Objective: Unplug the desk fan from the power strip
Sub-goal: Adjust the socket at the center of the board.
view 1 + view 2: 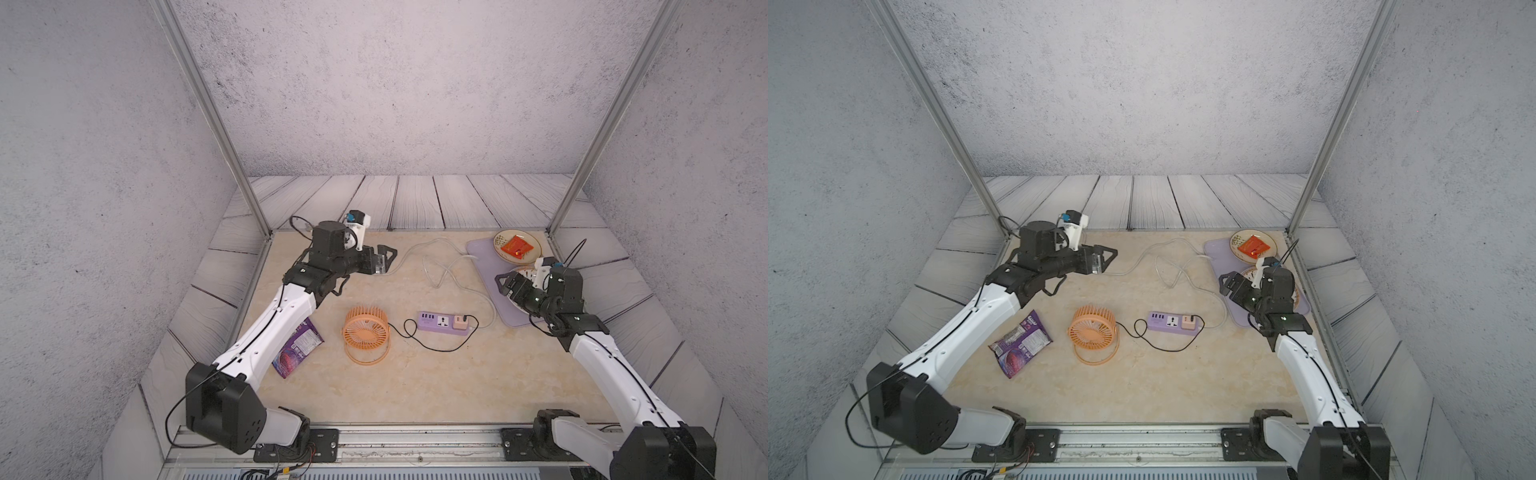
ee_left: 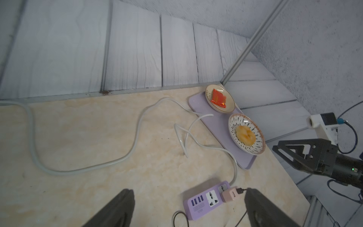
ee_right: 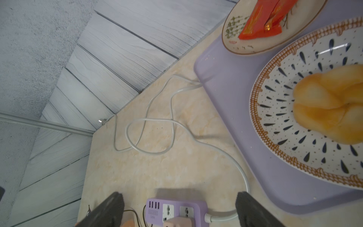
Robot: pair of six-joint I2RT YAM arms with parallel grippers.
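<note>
Got desk fan (image 1: 365, 334) mid-table on beige marble-look tabletop (image 1: 415, 395), propped on its ring stand, grille tipped up toward the top cameras. Just right of it, power strip (image 1: 440, 322) lying flat, sockets up. Seeing pinkish plug cube (image 1: 459, 321) seated in the socket at the cord end; middle socket and USB row bare. Tracing thin black cable (image 1: 440, 348) from fan in a small loop, round the near side of the strip, up into the cube. Following whitish cord (image 1: 440, 266) off the strip's right end in loose curls toward the back of the table, one bend touching pale-purple tray (image 1: 484, 262). Marking left gripper (image 1: 388, 257) as released: fingers (image 2: 119, 206) wide apart in left wrist view, nothing between; parked over the far left of the table, near the cord, well apart from fan and strip. Marking right gripper (image 1: 498, 282) as released too: fingers (image 3: 253, 210) spread wide, nothing pinched; placed over the tray above patterned plate (image 2: 235, 125) with bun (image 2: 245, 135). Also logging cream plate (image 1: 500, 241) with red packet (image 1: 516, 246) at the tray's far end, and purple snack bag (image 1: 1020, 343) left of the fan, partly under the left arm in a top view.
</note>
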